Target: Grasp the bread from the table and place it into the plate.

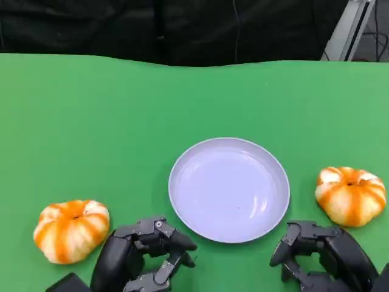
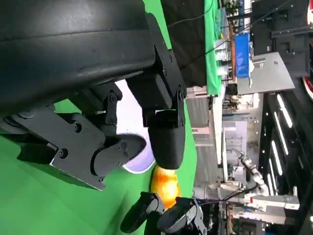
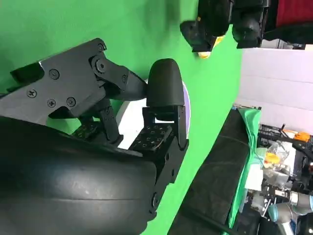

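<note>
Two breads: one (image 1: 72, 230) near table's (image 1: 91, 121) front-left edge, just outboard of left hand (image 1: 143, 255); other (image 1: 351, 195) near right edge, just beyond right hand (image 1: 322, 252). Plate (image 1: 229, 189) between. Both hands empty, fingers loosely curled, apart.

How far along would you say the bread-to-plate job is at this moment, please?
Nothing looks done yet: the plate holds nothing. Nothing is in hand either; the left hand and right hand hover near the plate's near rim, fingers apart, holding nothing. All remains: one bread lies on the green table beside the left hand, another bread beside the right, to be grasped and placed.
</note>
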Robot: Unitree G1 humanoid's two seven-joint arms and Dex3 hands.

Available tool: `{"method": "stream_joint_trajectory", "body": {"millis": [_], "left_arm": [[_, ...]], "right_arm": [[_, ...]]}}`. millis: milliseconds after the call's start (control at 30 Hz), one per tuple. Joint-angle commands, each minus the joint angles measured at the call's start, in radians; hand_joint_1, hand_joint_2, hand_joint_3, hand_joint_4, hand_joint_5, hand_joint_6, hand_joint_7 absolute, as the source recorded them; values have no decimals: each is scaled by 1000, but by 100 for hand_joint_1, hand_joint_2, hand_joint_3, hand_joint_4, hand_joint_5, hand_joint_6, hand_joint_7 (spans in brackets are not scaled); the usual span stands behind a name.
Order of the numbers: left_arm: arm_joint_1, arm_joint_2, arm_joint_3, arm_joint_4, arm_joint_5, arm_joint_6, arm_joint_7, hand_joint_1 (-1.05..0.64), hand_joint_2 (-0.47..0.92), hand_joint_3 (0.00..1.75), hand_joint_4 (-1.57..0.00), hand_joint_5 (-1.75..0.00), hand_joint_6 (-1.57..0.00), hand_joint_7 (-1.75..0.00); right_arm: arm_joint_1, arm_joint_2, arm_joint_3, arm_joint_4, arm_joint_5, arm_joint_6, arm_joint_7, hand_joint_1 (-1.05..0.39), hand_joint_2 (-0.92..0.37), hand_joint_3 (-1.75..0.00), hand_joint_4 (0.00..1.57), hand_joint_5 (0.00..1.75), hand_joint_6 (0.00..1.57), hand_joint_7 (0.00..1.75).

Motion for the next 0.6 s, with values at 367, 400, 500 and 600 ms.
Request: {"method": "stream_joint_trajectory", "body": {"millis": [367, 400, 500, 600], "left_arm": [[9, 30, 9, -48, -59, 30, -36, -38, 92, 8, -93, -2, -86, 0], [10, 30, 9, -50, -60, 32, -37, -39, 92, 8, -93, -2, -85, 0], [11, 31, 8, -53, -61, 34, -37, -40, 92, 8, -92, -1, -84, 0], [12, 67, 28, -136, -68, 16, -33, -69, 92, 13, -51, 0, -42, 0]], "right_arm": [[-9, -7, -4, 4, 4, -8, -6, -13, -63, -94, 81, 150, 83, 121], [-9, -7, -4, 4, 4, -8, -6, -13, -63, -94, 81, 150, 83, 121], [-9, -7, -4, 4, 4, -8, -6, -13, -63, -94, 81, 150, 83, 121], [-7, -7, -3, 6, 1, -11, -7, -13, -63, -94, 81, 150, 83, 121]]}}
